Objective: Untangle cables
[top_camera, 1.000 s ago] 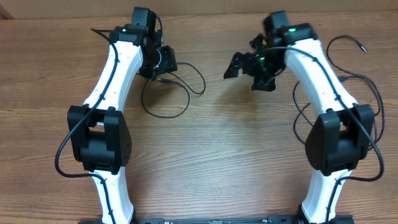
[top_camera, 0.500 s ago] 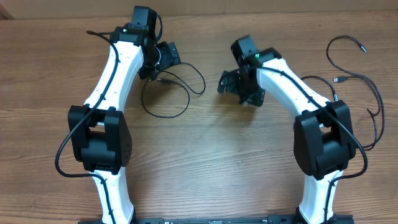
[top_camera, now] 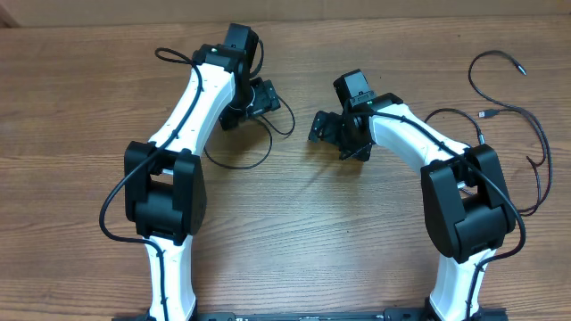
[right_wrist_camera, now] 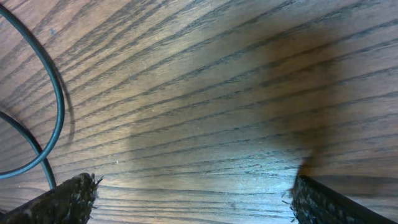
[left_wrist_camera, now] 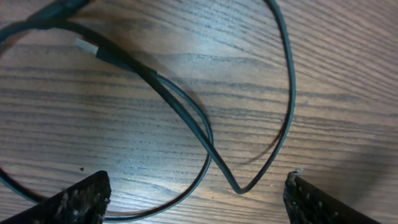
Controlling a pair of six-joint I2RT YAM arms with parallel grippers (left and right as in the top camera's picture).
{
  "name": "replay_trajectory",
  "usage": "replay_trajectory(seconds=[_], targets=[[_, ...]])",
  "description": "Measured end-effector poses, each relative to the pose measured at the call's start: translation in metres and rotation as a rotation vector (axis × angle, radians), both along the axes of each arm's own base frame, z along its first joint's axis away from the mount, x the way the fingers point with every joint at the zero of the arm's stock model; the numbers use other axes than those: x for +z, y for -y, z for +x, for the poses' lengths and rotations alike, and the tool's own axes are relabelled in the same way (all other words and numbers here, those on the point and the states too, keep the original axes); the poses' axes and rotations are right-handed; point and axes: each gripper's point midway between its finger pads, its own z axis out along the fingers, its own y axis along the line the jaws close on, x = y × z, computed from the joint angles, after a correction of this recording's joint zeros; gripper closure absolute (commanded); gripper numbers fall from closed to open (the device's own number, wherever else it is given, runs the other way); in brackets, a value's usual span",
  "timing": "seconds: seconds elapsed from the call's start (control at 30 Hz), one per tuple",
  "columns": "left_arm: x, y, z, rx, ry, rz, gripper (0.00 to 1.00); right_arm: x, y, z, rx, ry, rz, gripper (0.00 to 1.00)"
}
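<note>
The left pincer (left_wrist_camera: 196, 186) has opened wide and moved over the looped cable (left_wrist_camera: 291, 87), which lies loose on the counter (left_wrist_camera: 348, 62). The right pincer (right_wrist_camera: 193, 186), wide and empty, has come closer. The other cable (top_camera: 472, 76) lies well apart, so they look untangled.

The left gripper (top_camera: 259, 95) swung inward toward the right gripper (top_camera: 334, 134), its whole arm leaning that way, while the right arm folded in and drew its gripper back, uncovering the cables (top_camera: 517, 110) lying outboard of it.
</note>
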Motion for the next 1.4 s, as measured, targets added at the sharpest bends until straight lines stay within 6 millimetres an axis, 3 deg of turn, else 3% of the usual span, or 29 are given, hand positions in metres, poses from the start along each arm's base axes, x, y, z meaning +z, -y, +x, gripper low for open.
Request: replay_trajectory(seconds=[0.17,0.43,0.63,0.73,0.77,0.8,0.83,0.9,0.93,1.17,1.4], targets=[[-0.002,0.005,0.004,0.009,0.023,0.004,0.2,0.0,-0.001,0.0,0.001,0.001,0.005,0.0],[-0.024,-0.003,0.007,0.084,0.04,0.035,0.27,0.0,-0.001,0.0,0.002,0.001,0.006,0.0],[-0.024,-0.001,0.027,0.131,0.124,0.017,0.51,0.0,-0.001,0.0,0.002,0.001,0.006,0.0],[-0.025,-0.002,0.025,0.143,0.114,0.018,0.5,0.0,-0.001,0.0,0.002,0.001,0.006,0.0],[-0.025,-0.003,0.023,0.143,0.108,0.023,0.55,0.0,-0.001,0.0,0.002,0.001,0.006,0.0],[-0.026,-0.004,0.022,0.144,0.102,0.029,0.7,0.0,-0.001,0.0,0.002,0.001,0.007,0.0],[-0.027,-0.006,0.02,0.148,0.096,0.041,0.78,0.0,-0.001,0.0,0.002,0.001,0.006,0.0],[-0.028,-0.011,0.019,0.158,0.094,0.067,0.73,0.0,-0.001,0.0,0.002,0.001,0.007,0.0],[-0.028,-0.014,0.019,0.158,0.099,0.083,0.63,0.0,-0.001,0.0,0.002,0.001,0.006,0.0],[-0.027,-0.022,0.023,0.146,0.123,0.133,0.52,0.0,-0.001,0.0,0.002,0.0,0.006,0.0],[-0.021,-0.04,0.041,0.186,0.193,0.173,0.55,0.0,-0.001,0.0,0.002,0.001,0.006,0.0]])
